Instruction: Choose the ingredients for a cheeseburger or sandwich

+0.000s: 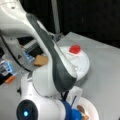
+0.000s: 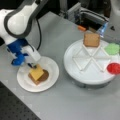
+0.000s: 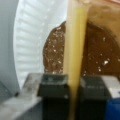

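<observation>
My fingers (image 3: 53,86) look like matt black rubbery pads, and the yellow cheese square (image 3: 75,50) clamped edge-on between them shows a smooth, waxy, foam-like finish, while the dark brown patty (image 3: 97,57) below it is rough and speckled with pale flecks. The white paper plate (image 3: 32,37) has a fluted, ribbed rim with a soft sheen, and my arm's shell (image 2: 17,22) is glossy white plastic with dark grey trim. The sectioned turntable (image 2: 87,72) looks like smooth white plastic, the toast square (image 2: 91,40) on it matt and grainy, the red disc (image 2: 114,68) glossy, and the tabletop (image 2: 62,105) a matt grey surface.
</observation>
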Robot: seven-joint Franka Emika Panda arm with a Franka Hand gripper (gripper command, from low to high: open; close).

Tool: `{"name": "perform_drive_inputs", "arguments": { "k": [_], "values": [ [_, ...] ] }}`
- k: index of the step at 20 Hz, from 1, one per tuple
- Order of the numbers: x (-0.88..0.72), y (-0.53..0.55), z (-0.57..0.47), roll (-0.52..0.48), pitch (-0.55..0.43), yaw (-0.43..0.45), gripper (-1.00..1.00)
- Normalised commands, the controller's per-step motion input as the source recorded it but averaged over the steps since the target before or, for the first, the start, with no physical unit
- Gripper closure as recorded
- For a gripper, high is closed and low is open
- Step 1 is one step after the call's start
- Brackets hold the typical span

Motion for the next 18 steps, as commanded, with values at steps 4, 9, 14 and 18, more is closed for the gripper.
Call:
{"name": "perform_drive_inputs", "arguments": {
  "k": [4, 9, 14, 18],
  "values": [
    [0.28, -0.07, 0.02, 0.069, 0.098, 0.018, 1.0],
    [0.26, -0.07, 0.04, 0.058, 0.097, 0.019, 1.0],
    [0.23, -0.07, 0.05, 0.063, 0.092, 0.025, 1.0],
    [0.19, -0.07, 0.04, 0.059, 0.094, 0.041, 1.0]
  ]
}}
